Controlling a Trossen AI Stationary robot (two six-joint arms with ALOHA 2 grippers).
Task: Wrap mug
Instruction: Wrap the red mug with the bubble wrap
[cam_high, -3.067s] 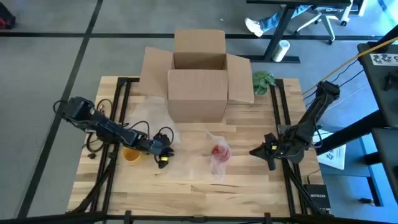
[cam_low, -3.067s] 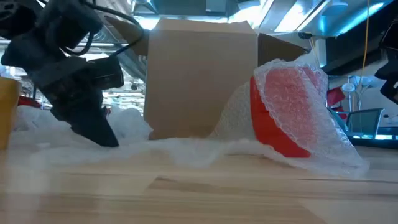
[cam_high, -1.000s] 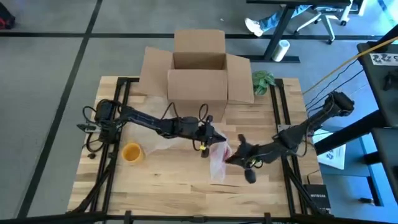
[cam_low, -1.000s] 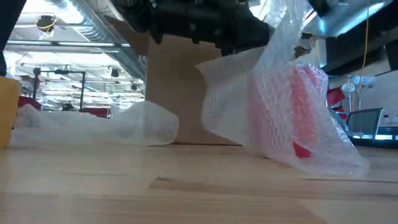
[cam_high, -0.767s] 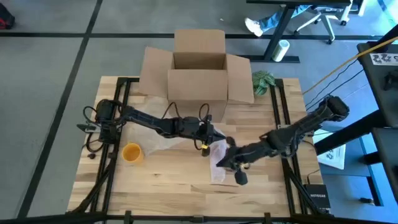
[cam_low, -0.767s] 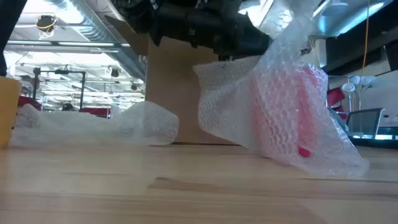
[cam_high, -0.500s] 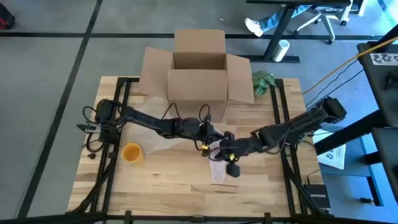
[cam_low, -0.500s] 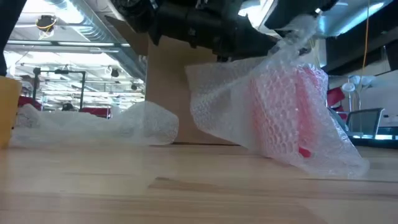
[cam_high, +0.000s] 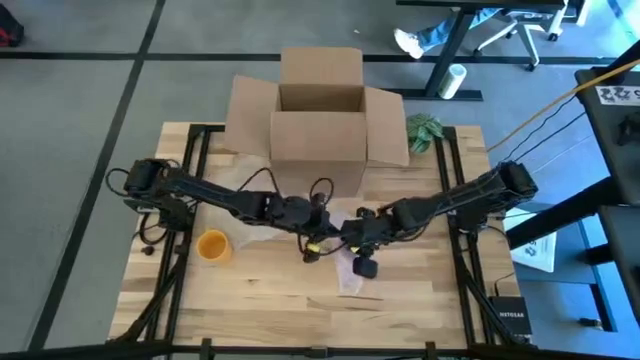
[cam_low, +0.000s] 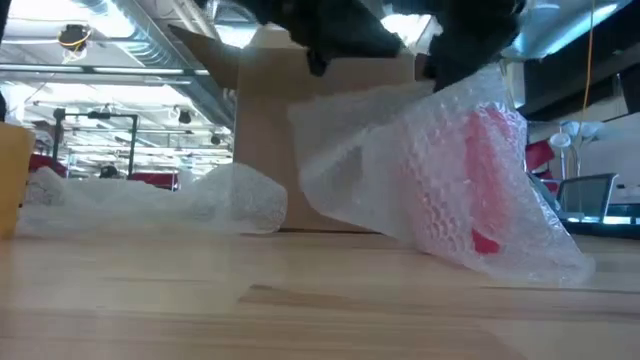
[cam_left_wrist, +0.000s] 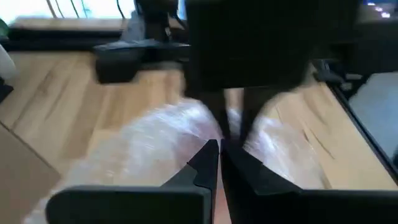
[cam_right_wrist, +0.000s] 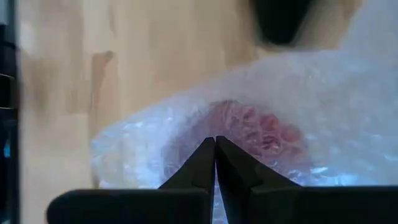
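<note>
- The red mug (cam_low: 478, 190) lay on its side near the table's (cam_high: 250, 300) middle, swaddled in bubble wrap (cam_low: 400, 150).
- Both grippers met over it: the left gripper (cam_left_wrist: 219, 163) and the right gripper (cam_right_wrist: 215, 157) each had their 2 fingers pressed together, seemingly pinching wrap.
- Risk: if either pinch slipped, the raised fold could spring open.
- Behind stood the open cardboard box (cam_high: 318, 125).
- The mug's handle was hidden.
</note>
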